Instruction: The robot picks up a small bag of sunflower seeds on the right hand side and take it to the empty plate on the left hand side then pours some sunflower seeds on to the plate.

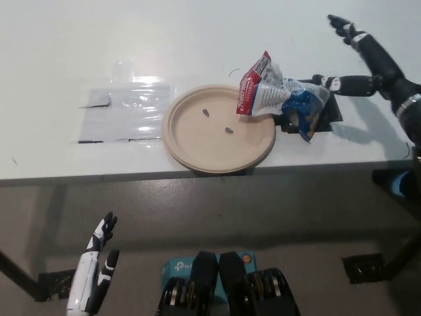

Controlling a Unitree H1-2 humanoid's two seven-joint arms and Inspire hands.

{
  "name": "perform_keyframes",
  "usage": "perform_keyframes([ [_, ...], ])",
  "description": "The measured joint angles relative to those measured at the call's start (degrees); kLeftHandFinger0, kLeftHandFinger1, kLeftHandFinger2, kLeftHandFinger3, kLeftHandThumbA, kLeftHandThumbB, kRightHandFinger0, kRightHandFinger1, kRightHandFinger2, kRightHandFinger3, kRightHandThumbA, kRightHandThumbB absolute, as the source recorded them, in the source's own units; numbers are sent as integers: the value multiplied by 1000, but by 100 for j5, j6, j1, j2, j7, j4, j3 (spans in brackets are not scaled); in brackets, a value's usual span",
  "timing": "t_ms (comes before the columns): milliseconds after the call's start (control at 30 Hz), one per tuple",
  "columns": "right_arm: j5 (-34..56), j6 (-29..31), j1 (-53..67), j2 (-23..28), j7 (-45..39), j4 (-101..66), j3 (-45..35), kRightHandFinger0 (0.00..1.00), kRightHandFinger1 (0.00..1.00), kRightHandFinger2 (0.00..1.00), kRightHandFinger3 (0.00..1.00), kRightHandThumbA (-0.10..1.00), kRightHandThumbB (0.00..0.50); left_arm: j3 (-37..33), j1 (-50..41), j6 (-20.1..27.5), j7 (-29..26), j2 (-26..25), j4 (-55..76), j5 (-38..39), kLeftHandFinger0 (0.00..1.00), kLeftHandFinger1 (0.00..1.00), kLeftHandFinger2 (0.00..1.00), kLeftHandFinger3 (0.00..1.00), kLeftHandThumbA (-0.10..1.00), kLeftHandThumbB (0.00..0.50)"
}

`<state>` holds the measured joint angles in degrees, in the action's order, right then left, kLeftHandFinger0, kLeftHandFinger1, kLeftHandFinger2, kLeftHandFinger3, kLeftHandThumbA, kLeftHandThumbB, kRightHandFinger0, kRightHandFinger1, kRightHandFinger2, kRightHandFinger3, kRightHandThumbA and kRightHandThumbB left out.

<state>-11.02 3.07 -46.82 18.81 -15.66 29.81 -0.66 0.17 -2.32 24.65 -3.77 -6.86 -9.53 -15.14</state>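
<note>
We see the tan plate (197, 141) sitting at the front edge of the white worktop (197, 39), and inside it lie two small dark seeds (217, 121), apart from each other on the flat middle. The bag of sunflower seeds (276, 99) lies on its side just right of the plate, its red-and-white end overhanging the plate's right rim and its crumpled blue end resting over a black patch (332, 112) on the worktop. No hand has hold of it. Our black right hand (362, 62) is above the worktop to the right of the bag, its fingers (342, 26) spread wide and gripping nothing, with one fingertip close by the bag's blue end. Left of the plate, a clear plastic sheet (122, 112) lies flat. Our white left hand (95, 270) rests low at the lower left, below the worktop's edge, fingers loosely apart and empty.
</note>
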Motion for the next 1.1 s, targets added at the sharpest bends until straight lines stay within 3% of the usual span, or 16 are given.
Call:
perform_keyframes([
  [67, 135, -60, 230, 11, -15, -411, -137, 1000, 1000, 1000, 1000, 1000, 456, 0, 61, -2, 0, 2, -58, 0, 1000, 1000, 1000, 1000, 1000, 406],
  [133, 230, -114, 430, 12, -15, -743, -225, 1000, 1000, 1000, 1000, 1000, 455, -1, 135, -4, 0, 4, -115, 0, 1000, 1000, 1000, 1000, 1000, 409],
  [233, 371, -173, 846, 11, -14, -1365, -357, 1000, 1000, 1000, 1000, 1000, 499, -2, 271, -5, 1, 13, -190, 0, 1000, 1000, 1000, 1000, 1000, 441],
  [433, 550, -216, 1924, -87, -6, -2551, -470, 1000, 1000, 1000, 1000, 1000, 500, -1, 531, -8, 5, 18, -346, 3, 1000, 1000, 1000, 1000, 1000, 427],
  [467, 571, -219, 2094, -121, -6, -2716, -470, 1000, 1000, 1000, 1000, 1000, 487, -1, 575, -8, 7, 17, -370, 6, 1000, 1000, 1000, 1000, 1000, 414],
  [500, 591, -218, 2271, -159, -4, -2894, -471, 1000, 1000, 1000, 1000, 1000, 448, -1, 612, -8, 9, 17, -391, 10, 1000, 1000, 1000, 1000, 1000, 423],
  [567, 629, -213, 2711, -307, 2, -3334, -469, 1000, 1000, 1000, 1000, 1000, 434, -1, 725, -8, 11, 16, -471, 25, 1000, 1000, 1000, 1000, 1000, 442],
  [667, 699, -185, 3275, -575, 22, -3912, -458, 1000, 1000, 1000, 1000, 1000, 369, -3, 857, -8, 13, 19, -543, 50, 1000, 1000, 1000, 1000, 1000, 456],
  [700, 719, -146, 3486, -698, 38, -4099, -446, 1000, 1000, 1000, 1000, 1000, 324, -3, 896, -7, 15, 18, -556, 72, 1000, 1000, 1000, 1000, 1000, 450],
  [900, 690, 424, 4284, -1391, 203, -4366, -244, 1000, 1000, 1000, 1000, 1000, 308, -27, 1011, -3, 20, 15, -562, 260, 1000, 1000, 1000, 1000, 1000, 446],
  [967, 679, 618, 4306, -1505, 260, -3940, -201, 1000, 1000, 1000, 1000, 1000, 318, -58, 1007, -2, 25, 20, -558, 313, 1000, 1000, 1000, 1000, 1000, 443],
  [1100, 678, 933, 4308, -1532, 328, -3131, -128, 1000, 1000, 1000, 1000, 1000, 283, -94, 952, 2, 27, 11, -531, 401, 1000, 1000, 1000, 1000, 1000, 455],
])
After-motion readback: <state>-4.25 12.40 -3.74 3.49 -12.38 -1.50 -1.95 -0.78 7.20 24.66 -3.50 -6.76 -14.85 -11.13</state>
